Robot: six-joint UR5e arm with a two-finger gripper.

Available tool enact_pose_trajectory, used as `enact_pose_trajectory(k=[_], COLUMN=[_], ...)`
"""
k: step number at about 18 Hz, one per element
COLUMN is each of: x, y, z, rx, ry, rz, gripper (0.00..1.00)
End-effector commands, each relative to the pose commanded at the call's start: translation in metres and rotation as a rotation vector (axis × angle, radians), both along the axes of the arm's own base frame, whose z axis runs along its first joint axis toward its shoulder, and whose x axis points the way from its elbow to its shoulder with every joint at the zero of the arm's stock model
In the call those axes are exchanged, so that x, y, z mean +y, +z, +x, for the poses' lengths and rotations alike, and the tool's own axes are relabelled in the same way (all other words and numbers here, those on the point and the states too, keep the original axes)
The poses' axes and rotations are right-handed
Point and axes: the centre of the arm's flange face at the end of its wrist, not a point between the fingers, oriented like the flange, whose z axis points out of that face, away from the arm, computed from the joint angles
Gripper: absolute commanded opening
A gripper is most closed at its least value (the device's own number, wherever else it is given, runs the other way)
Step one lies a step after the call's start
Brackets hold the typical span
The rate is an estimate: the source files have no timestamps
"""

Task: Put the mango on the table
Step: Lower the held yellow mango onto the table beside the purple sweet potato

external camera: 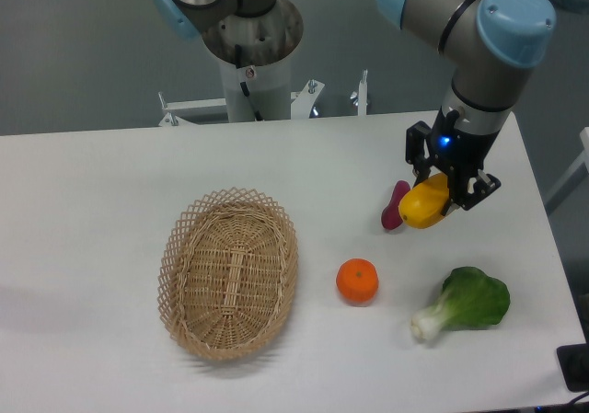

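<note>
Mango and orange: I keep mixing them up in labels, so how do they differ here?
The mango is yellow and oblong; the orange is orange and round. The mango is gripped in the hand, while the orange sits free on the table. The mango appears in the picture beside a purple vegetable; the orange stands alone. Both are smooth-skinned fruit.

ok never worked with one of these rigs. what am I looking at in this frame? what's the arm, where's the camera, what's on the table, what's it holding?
This is a single view from a fixed camera facing the robot, looking down at a white table. The grey machine with blue joint caps is one robot arm, mounted on a post at the table's far edge. It reaches over the right side. Its end effector, the two-fingered grasping part, is shut on a yellow mango, held well above the tabletop, clear of the table. Just beside the mango in the picture lies a small purple-red vegetable. Nearer the camera are an orange, a leafy green vegetable, and an empty wicker basket on the left.
</note>
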Motion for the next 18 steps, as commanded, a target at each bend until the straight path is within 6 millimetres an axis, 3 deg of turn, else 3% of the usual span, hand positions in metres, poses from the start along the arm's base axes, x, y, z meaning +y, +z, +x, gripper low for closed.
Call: enact_pose_trajectory(k=[4, 12, 18], x=[-0.011, -0.009, -0.011], y=[-0.007, -0.016, -0.034], z=[0.001, 0.006, 0.009], rx=[-0.006, -0.014, -0.016], ry=[-0.027, -0.032, -0.054], rz=[-0.009, -0.014, -0.020], gripper=[0.49, 0.49, 0.49])
